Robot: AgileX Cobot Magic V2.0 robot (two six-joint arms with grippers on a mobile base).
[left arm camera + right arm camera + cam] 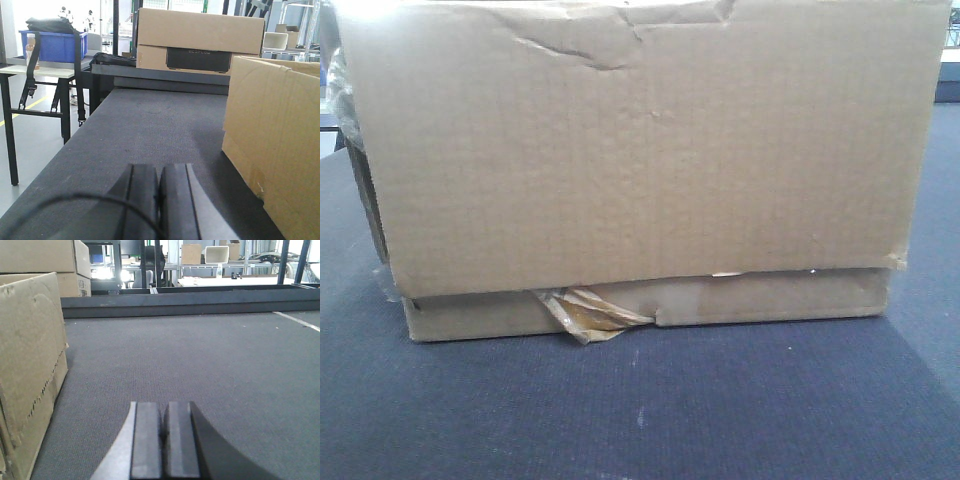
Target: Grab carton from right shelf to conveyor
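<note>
The carton [640, 150] sits flat on the dark woven conveyor [640, 410], crumpled amber tape [590, 312] at its bottom seam. The left gripper [159, 200] and right gripper [164, 440] rest low beside it, jaws closed, holding nothing

A large brown cardboard carton [640, 150] sits on a dark grey-navy woven conveyor [640, 410] belt, filling most of the view. Its face is creased near the top. Crumpled amber tape [588, 312] bulges from its bottom seam.
</note>
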